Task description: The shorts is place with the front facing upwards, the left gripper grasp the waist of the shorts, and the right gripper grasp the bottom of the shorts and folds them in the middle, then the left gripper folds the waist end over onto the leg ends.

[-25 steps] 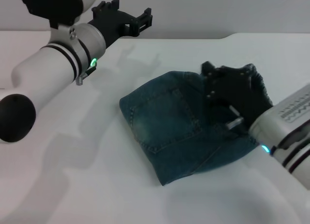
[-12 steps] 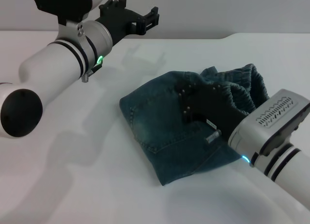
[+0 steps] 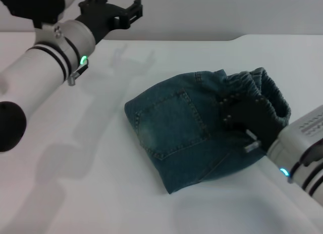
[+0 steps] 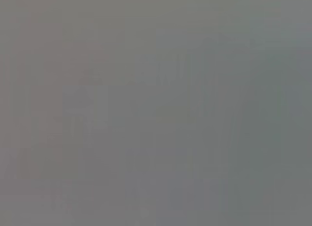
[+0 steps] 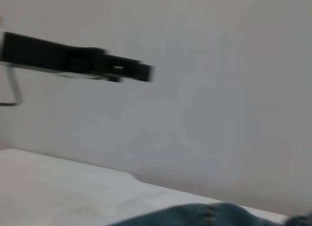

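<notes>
Since 0.5 s ago I see my right gripper (image 3: pixel 233 111) has pulled back toward the right edge of the head view, off the pocket area & now over the shorts (image 3: pixel 186 130) by the gathered waistband. That uncovers more denim, and the waistband bunch sits a bit lower/flatter than before. My left gripper (image 3: pixel 115 9) has swung further left & up, away from the cloth.

One shorts (image 3: pixel 186 128), two end effectors, one table (image 3: pixel 91 193).
</notes>
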You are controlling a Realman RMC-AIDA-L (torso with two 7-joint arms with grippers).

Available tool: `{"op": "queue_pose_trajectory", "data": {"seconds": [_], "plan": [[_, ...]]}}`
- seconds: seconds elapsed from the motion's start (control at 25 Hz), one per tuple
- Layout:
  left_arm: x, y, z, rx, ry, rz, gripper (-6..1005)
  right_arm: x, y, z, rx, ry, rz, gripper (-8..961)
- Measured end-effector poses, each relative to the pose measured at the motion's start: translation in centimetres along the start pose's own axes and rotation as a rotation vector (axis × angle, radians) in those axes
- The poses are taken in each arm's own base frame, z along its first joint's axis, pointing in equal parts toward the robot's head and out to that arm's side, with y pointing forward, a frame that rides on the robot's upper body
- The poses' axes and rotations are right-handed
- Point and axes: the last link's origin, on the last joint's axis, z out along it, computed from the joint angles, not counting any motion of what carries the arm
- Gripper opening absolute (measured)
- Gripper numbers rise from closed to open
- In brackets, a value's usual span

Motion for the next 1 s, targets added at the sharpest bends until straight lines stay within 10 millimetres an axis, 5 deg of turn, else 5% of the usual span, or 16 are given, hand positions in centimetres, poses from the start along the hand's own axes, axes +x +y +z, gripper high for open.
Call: {"op": "queue_pose_trajectory", "data": {"seconds": [0.64, 1.0], "plan": [[-1.1, -1.9, -1.4, 0.054, -0.013, -0.023, 833, 2.8, -5.6, -3.7, 0.154, 0.036, -0.035, 21], [-0.9, -2.5, -2.2, 0.084, 0.037, -0.023, 834, 0.5, -7.8, -6.2, 0.264, -0.168, -0.046, 69]]}}
